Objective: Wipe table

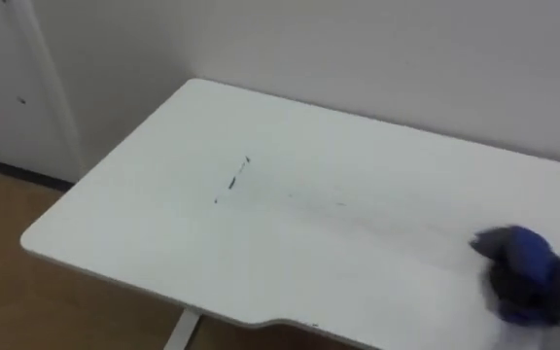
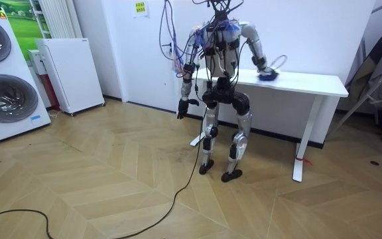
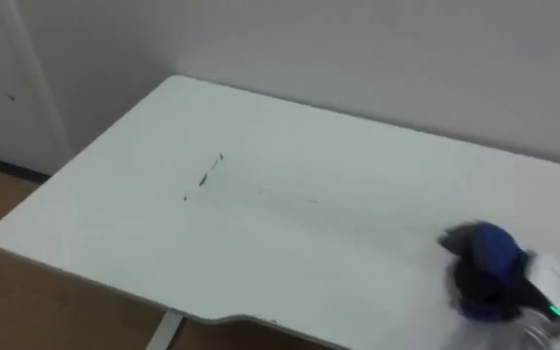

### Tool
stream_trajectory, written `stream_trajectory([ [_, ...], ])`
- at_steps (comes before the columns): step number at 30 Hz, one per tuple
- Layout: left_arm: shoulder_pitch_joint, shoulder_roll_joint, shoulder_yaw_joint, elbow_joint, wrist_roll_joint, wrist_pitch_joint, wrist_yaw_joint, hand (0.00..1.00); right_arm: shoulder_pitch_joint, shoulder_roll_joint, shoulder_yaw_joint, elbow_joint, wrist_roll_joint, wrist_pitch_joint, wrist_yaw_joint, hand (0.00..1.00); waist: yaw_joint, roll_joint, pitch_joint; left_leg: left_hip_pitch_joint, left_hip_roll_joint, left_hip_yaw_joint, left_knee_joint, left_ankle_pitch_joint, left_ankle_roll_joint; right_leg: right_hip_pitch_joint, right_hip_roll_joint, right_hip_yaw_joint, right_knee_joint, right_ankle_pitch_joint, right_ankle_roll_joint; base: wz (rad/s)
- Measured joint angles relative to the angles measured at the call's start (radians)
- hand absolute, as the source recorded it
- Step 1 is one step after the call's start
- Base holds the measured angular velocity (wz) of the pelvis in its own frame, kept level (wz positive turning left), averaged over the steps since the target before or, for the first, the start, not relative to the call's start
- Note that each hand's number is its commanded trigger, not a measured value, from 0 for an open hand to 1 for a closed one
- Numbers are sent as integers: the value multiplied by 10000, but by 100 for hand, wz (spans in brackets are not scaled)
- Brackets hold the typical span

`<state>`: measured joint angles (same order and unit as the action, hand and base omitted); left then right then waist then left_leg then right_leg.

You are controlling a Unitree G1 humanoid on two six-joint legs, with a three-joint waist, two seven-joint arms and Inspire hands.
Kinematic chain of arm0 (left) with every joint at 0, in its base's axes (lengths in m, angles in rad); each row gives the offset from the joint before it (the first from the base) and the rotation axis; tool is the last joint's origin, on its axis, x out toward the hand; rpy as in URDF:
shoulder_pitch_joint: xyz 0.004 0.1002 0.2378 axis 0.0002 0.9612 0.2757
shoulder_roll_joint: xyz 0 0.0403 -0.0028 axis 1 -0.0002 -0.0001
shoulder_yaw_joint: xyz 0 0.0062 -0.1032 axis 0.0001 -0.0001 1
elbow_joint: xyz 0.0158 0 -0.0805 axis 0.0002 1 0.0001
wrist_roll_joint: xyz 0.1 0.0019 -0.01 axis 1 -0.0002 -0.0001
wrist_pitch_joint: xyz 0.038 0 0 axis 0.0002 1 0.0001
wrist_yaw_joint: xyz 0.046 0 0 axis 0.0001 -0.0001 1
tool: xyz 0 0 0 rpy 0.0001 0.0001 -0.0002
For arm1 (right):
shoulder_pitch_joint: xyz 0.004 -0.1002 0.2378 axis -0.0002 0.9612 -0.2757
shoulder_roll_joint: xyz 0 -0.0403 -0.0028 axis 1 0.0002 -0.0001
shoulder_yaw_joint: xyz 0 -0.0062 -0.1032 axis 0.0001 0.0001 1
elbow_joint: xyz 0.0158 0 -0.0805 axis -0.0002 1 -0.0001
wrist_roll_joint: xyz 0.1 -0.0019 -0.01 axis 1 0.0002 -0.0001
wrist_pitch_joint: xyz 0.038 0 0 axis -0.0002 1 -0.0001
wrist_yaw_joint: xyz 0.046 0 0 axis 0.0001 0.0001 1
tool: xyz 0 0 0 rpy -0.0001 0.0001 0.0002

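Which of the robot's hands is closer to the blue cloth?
Right. The right hand is right at the blue cloth on the white table, on the cloth's right side. The left hand hangs by the robot's side, lower than the tabletop, away from the cloth.

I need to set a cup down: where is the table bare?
Bare: the table from its left edge to the dark marks, and along the wall. Crowded at right, around the blue cloth and right robot hand.

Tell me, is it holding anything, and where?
A blue cloth bunched at its right hand on the table; the grip cannot be told. Left hand empty.
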<state>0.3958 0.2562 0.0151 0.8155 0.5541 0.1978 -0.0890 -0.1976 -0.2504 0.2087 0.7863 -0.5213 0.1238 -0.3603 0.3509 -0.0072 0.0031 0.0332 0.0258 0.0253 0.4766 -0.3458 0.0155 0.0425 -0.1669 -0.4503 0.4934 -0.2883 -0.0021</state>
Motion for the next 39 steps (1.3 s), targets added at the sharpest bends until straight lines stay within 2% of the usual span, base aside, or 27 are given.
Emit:
stream_trajectory([
  [1, -450, 14, -12, 295, -31, -23, 0, 0, -790, 575, 497, 85, -500, -17, 258, 100, 217, 20, 66, -410, 72, -91, 337, -138, 73, -366, -113, -258, 319, -34, -6, -24],
  [2, -1043, 28, -39, 481, -26, -59, 1, 0, -1496, 965, 972, 343, -814, -70, 502, 100, 451, 66, 94, -874, 229, -155, 615, -158, 97, -774, -210, -281, 842, -152, 403, 9],
  [3, -1290, 32, -84, 435, -24, -112, 1, 0, -1861, 1044, 1130, 551, -831, -187, 617, 100, 578, 126, 131, -1093, 336, -168, 785, -176, 58, -956, -400, -278, 1405, -235, 594, 62],
  [5, -1607, 184, -79, -193, -31, -520, 2, 0, -2704, 988, 1231, 1037, -801, -376, 773, 100, 974, 107, 159, -1768, 724, 134, 943, 17, -259, -1287, -1774, 147, 2490, -466, 807, 90],
  [7, -1618, 410, -21, -559, -75, -507, 0, 0, -3131, 719, 1238, 1342, -595, -473, 559, 100, 1299, -21, 112, -2185, 1004, 147, 883, 262, -576, -1296, -2330, 565, 1507, -271, 936, 53],
  [8, -1373, 613, 45, -749, -71, -487, -2, 0, -3148, 561, 1237, 1410, -402, -658, 420, 100, 1370, -49, 106, -2342, 1187, -92, 745, 409, -814, -1204, -2329, 788, 517, 68, 984, 56],
  [10, -1262, 1014, 62, -767, 33, -398, -18, 0, -2879, 322, 1130, 1287, -158, -959, 148, 100, 1052, -233, 74, -2501, 1395, -821, 408, 675, -1222, -796, -2161, 646, -944, 824, 1035, 80],
  [11, -1236, 1323, 175, -834, 74, -342, -18, 0, -2626, 243, 877, 1119, -89, -1131, 139, 100, 746, -492, 87, -2564, 1474, -1225, 252, 806, -1548, -661, -2027, 481, -1388, 1412, 1024, 87],
  [12, -1239, 1457, 239, -834, 71, -337, -17, 0, -2481, 205, 756, 1069, -67, -1207, 142, 100, 562, -618, 100, -2566, 1526, -1371, 212, 859, -1736, -604, -1904, 320, -1459, 1674, 1241, 90],
  [13, -1174, 1503, 321, -895, 78, -310, -10, 0, -1994, -42, 667, 939, -69, -1329, 115, 100, 385, -571, 42, -2405, 1943, -1402, 56, 997, -2087, -347, -1548, 225, -1251, 1296, 1836, 56],
  [14, -1066, 1438, 342, -966, 83, -352, -11, 0, -1424, -410, 456, 703, -99, -1399, 127, 100, 282, -564, 15, -2090, 2334, -1355, -352, 1259, -2336, -263, -1249, 67, -934, 878, 1828, 38],
  [15, -1013, 1376, 342, -982, 82, -391, -11, 0, -1129, -627, 318, 553, -128, -1397, 109, 100, 185, -571, 16, -1943, 2470, -1346, -601, 1392, -2378, -252, -1155, 44, -812, 672, 1818, 15],
  [16, -865, 1172, 338, -982, 83, -443, -11, 0, -537, -1034, 26, 248, -138, -1360, 74, 100, -55, -565, 16, -1739, 2672, -1285, -992, 1679, -2229, -236, -1012, -45, -581, 330, 1723, 23],
  [17, -653, 973, 332, -1017, 60, -501, -9, 0, 4, -1356, -315, 27, -100, -1298, 6, 100, -408, -607, -8, -1681, 2791, -900, -1220, 2068, -1804, -223, -933, -96, -410, 75, 1565, 28],
  [18, -568, 898, 329, -1009, 86, -541, -9, 0, 269, -1503, -491, -86, -86, -1232, -19, 100, -564, -643, -26, -1669, 2828, -701, -1336, 2296, -1718, -221, -902, -96, -355, -55, 1490, 38],
  [20, -483, 660, 162, -873, 83, -505, -7, 0, 767, -1833, -958, -161, 65, -794, -170, 100, -1103, -673, -14, -1599, 2846, -158, -1417, 2820, -1629, -232, -690, -61, -143, -438, 959, 20],
  [21, -487, 621, 156, -878, 77, -505, -7, 0, 810, -1860, -1001, -169, 64, -719, -187, 100, -1144, -671, -8, -1599, 2847, -44, -1345, 2836, -1634, -240, -601, -58, -116, -507, 828, -5],
  [23, -479, 593, -5, -875, 79, -461, 1, 0, 775, -1563, -1011, -333, 2, -353, -122, 100, -1090, -666, 17, -1470, 2846, 173, -991, 2831, -1638, -262, -122, 293, -120, -716, 223, -28],
  [24, -481, 546, -2, -875, 81, -436, 13, 0, 725, -1389, -990, -427, -27, -249, -55, 100, -961, -672, 28, -1389, 2839, 272, -833, 2811, -1632, -282, -15, 496, -122, -728, 118, -72],
  [25, -440, 381, 6, -814, 79, -380, 116, 0, 421, -1048, -762, -498, -147, -75, 38, 100, -713, -599, 81, -1295, 2710, 309, -237, 2541, -1591, -303, 119, 809, -123, -711, -122, -105],
  [26, -441, 168, 3, -581, 71, -323, 167, 0, -30, -789, -399, -664, -304, 58, 280, 100, -485, -412, 132, -1314, 2420, 277, 399, 2011, -1440, -409, 252, 1203, -139, -646, -259, -107],
  [27, -365, 74, -3, -473, 69, -295, 171, 0, -275, -680, -217, -751, -341, 82, 438, 100, -418, -325, 196, -1348, 2191, 255, 630, 1721, -1376, -463, 332, 1382, -126, -614, -316, -99],
  [29, -234, -155, -11, -504, 57, -224, 176, 0, -1032, -177, 452, -1150, -668, 66, 937, 100, -278, -141, 241, -1513, 1004, 211, 864, 679, -871, -826, 621, 1788, -103, -554, -475, -63],
  [31, -279, -215, -11, -517, 60, -107, 213, 0, -1440, -22, 466, -1174, -1009, -54, 1025, 100, -185, -79, 287, -1603, 416, 262, 381, 465, -607, -1081, 761, 1821, -104, -555, -598, -10],
  [33, -283, -263, 0, -581, 16, 20, 399, 0, -1776, -73, 448, -948, -1068, -193, 1004, 100, -144, -68, 288, -1603, 277, 207, -30, 596, -574, -1282, 849, 2015, -173, -535, -714, 14],
  [35, -82, -252, -24, -777, -147, 144, 757, 0, -1358, -514, 434, -757, -810, -769, 510, 100, -553, -74, 233, -1470, 40, -125, -688, 1008, -538, -1100, 977, 2284, -659, -379, -901, 64],
  [39, 40, -159, 155, -767, 42, 114, 1210, 0, 329, -981, -940, -402, -695, -1639, -951, 100, -1481, -259, 66, -965, -224, -225, -1450, 1339, -443, -365, 967, 2527, -1244, -217, -655, 100],
])
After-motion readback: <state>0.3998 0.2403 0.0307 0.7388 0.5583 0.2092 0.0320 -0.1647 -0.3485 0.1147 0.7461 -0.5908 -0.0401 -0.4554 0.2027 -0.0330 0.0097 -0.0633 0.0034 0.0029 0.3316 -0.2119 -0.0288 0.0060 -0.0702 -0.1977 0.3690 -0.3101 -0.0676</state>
